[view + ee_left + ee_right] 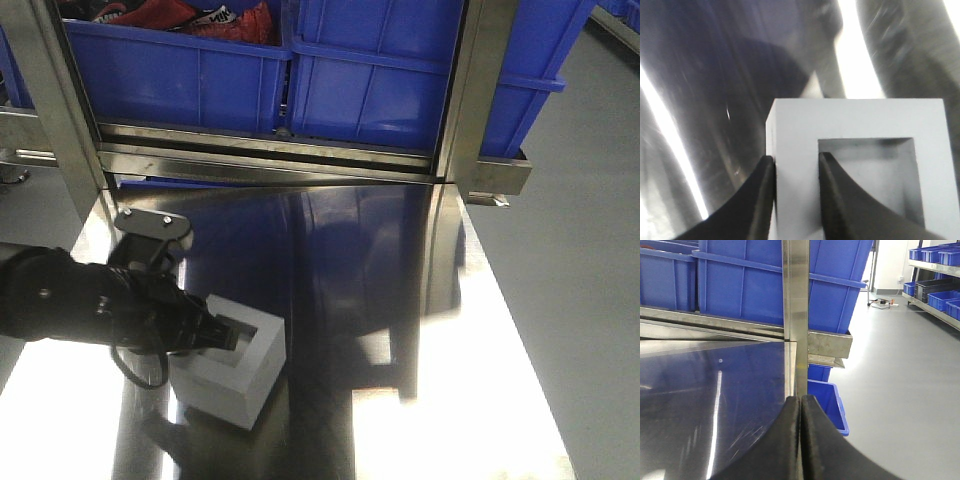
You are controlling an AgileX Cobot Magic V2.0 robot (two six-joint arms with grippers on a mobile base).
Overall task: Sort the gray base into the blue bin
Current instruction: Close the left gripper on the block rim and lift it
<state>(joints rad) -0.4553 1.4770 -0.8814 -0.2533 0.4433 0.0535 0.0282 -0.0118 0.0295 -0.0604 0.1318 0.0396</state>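
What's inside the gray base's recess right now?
One finger of the left pincer reaches into the gray base recess. The other finger sits outside, and the two appear to pinch that wall. The visible rest looks empty, but the finger covers the recess's lower-left part.

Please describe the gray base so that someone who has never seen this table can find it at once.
Look at the shiny steel table below the row of blue bins. At its near left part, the black left end effector grips the gray base. It is the only loose thing there: a matte light-gray cube with a square recess on top.
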